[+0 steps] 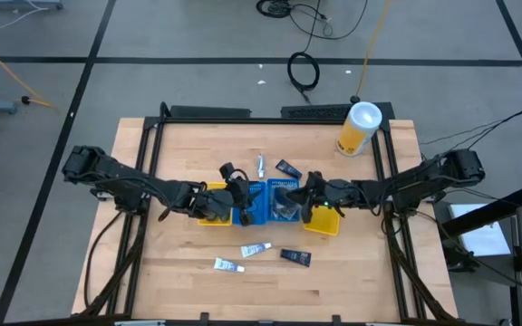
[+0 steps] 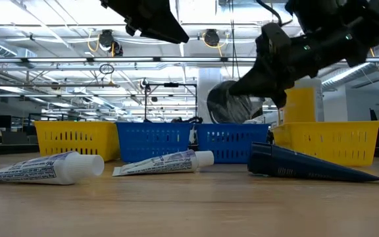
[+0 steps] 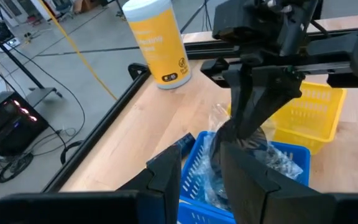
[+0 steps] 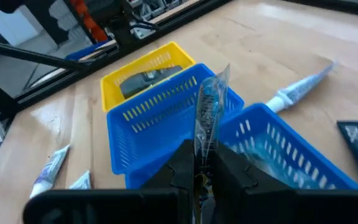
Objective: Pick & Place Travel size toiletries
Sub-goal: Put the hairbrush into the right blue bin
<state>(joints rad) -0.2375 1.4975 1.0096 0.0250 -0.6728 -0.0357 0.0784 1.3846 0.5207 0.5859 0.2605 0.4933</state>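
Note:
My right gripper [image 1: 304,195] is shut on a round bundle [image 2: 232,102] in clear crinkled wrap, which hangs over the right blue bin [image 1: 286,203]. My left gripper [image 3: 201,168] stands open above the left blue bin [image 1: 252,203], with nothing between its fingers. Two white tubes [image 1: 255,250] [image 1: 227,264] and a navy packet [image 1: 295,256] lie flat on the table in front of the bins. Another tube [image 1: 261,165] and a navy packet [image 1: 287,168] lie behind them. A dark item [image 4: 148,78] rests in the left yellow bin [image 4: 135,68]. My right gripper pinches the bundle's clear wrapper [image 4: 207,112] between its two fingers, and a strip of wrap sticks out past the fingertips. The fingers [image 3: 253,106] come slanting down from the table's right. The bundle hangs below them, clear of the blue bin's rim [image 2: 232,128].
Four bins stand in a row at mid-table: yellow, blue, blue, then yellow [image 1: 323,220]. More clear-wrapped items lie in the right blue bin [image 3: 278,158]. A tall yellow canister with a white lid [image 1: 359,128] stands at the far right corner. A black rail frames the table [image 1: 243,113].

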